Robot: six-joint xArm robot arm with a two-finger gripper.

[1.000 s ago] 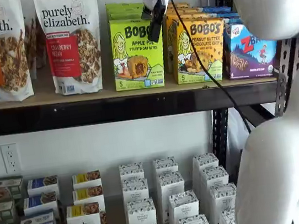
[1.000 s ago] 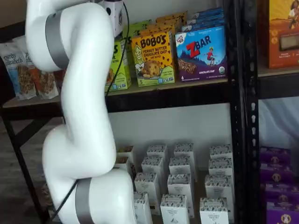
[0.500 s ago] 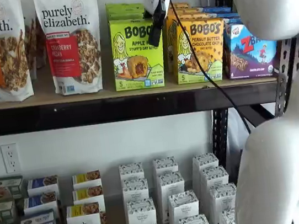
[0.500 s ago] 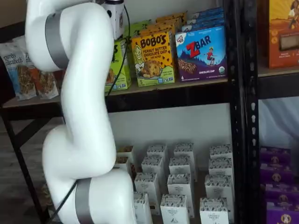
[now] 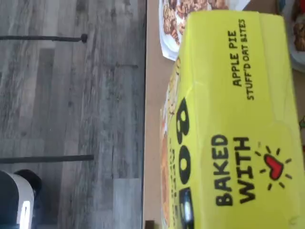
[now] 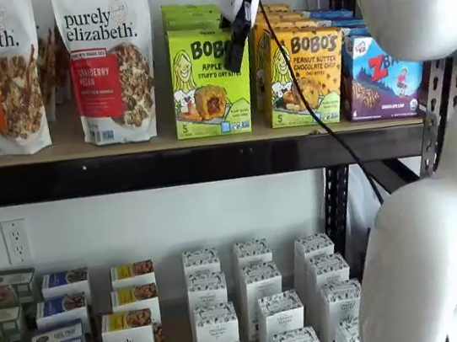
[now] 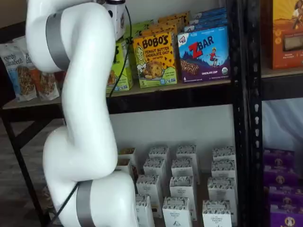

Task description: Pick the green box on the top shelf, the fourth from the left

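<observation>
A shelf view: white jointed robot arm (image 6: 436,193) fills the right foreground, bulkiest thing in frame; in the other it hides much of the shelf's left half. Behind it, long tan wooden top shelf (image 6: 81,153) with thick black front rail, carrying white granola pouches (image 6: 111,60) at left, then the lime-green upright Apple Pie carton, the green box (image 6: 209,84), at the shelf's near edge just left of the yellow-orange peanut butter carton (image 6: 304,75). Gripper (image 6: 237,51), white body and black fingers, hangs over the green box's upper right corner, a black cable (image 6: 314,116) trailing down. Only one finger reads, side-on: cannot tell whether it stands apart or has closed on the carton. Against a second ago the gripper sits slightly lower and closer on the carton, which has not shifted. Wrist view's right half is filled by the carton's top panel, close. Judgement: grasp is being taken; lift not begun.
</observation>
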